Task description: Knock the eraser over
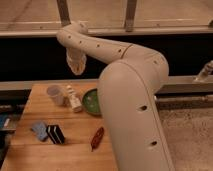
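The eraser (55,134), a small black block with thin white stripes, stands on the wooden table (75,150) at the front left. A soft blue-grey pad (39,130) lies touching its left side. My gripper (76,65) hangs well above the table's back edge, high over the small white bottle, far from the eraser. It holds nothing that I can see.
A small white bottle (73,100) stands next to the cup. A green bowl (92,101) sits at the back right, partly behind my arm (130,100). A slim red-brown pen-like object (97,138) lies right of the eraser.
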### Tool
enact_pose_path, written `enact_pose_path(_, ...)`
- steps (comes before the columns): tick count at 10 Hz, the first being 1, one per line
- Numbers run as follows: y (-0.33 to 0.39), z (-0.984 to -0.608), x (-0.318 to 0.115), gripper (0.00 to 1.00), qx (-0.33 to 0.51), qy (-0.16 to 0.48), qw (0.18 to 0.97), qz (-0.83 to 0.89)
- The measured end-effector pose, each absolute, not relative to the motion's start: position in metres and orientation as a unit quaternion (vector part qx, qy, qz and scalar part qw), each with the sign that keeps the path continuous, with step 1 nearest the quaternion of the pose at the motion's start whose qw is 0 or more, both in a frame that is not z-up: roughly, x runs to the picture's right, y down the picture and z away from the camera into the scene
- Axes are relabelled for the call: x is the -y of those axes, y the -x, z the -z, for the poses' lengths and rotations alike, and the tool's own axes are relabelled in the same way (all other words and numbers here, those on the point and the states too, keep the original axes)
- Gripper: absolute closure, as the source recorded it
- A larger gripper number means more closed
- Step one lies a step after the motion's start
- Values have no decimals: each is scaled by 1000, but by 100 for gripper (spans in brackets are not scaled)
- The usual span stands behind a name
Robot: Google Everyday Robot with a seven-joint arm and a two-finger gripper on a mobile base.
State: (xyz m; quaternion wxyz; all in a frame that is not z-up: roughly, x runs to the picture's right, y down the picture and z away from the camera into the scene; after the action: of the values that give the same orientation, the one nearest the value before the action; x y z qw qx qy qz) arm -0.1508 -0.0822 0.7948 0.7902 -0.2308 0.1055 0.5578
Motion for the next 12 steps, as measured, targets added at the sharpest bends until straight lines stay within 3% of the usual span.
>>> enact_pose_path(12, 137, -758, -59, 100, -150, 318, 762, -544)
